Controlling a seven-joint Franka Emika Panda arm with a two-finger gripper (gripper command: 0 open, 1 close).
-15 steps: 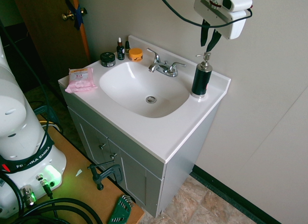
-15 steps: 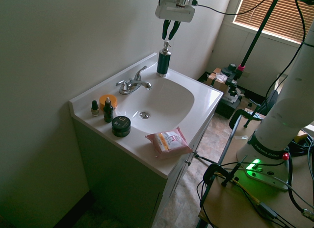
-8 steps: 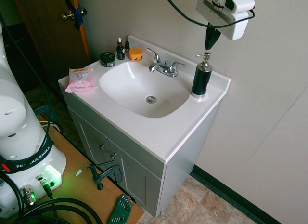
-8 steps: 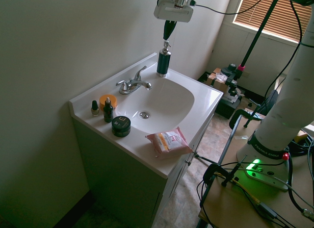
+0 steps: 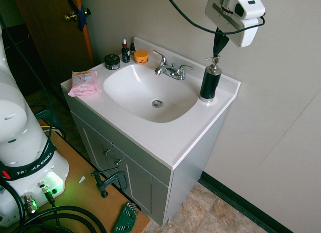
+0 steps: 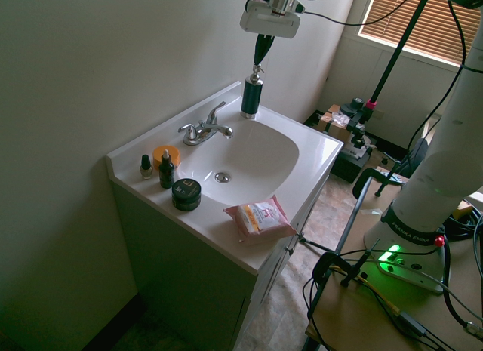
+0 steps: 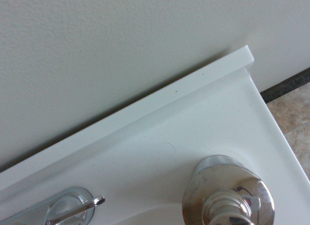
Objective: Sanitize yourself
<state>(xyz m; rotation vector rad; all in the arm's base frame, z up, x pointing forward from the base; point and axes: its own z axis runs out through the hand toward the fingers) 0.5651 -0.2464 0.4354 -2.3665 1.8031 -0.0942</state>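
Seen from the first exterior view, with the white oval sink basin (image 5: 135, 100) as the clock's centre, a white jointed robot arm (image 5: 12, 110) marked "FRANKA EMIKA" stands at 8 o'clock. Its far end comes in high at 2 o'clock, carrying the tool (image 5: 216, 54), a white boxy gripper with two black fingers. The tool points down, its fingers together. The tips are right at the pump head of a dark green cylindrical soap dispenser with a silver metal top (image 5: 209, 84); whether they touch it cannot be told. The dispenser stands upright at about 3 o'clock on the glossy white tabletop (image 5: 165, 143), near its back corner.

A chrome two-handled faucet (image 5: 173, 71) sits at 1 o'clock, behind the basin. Between 11 and 12 o'clock is a squat orange jar (image 5: 141, 57). At 11 o'clock a dark glass dropper bottle (image 5: 125, 52) stands upright, a small dark bottle with a black cap (image 5: 133, 49) just beside it. A round black lidded jar (image 5: 112, 61) is at 10 o'clock, and a soft pink packet with a printed label (image 5: 84, 83) lies flat at 9 o'clock. Below the tabletop is a grey cabinet with two doors (image 5: 138, 180). A brown wooden door (image 5: 47, 37) with a brass knob is at 10 o'clock, beyond the tabletop.
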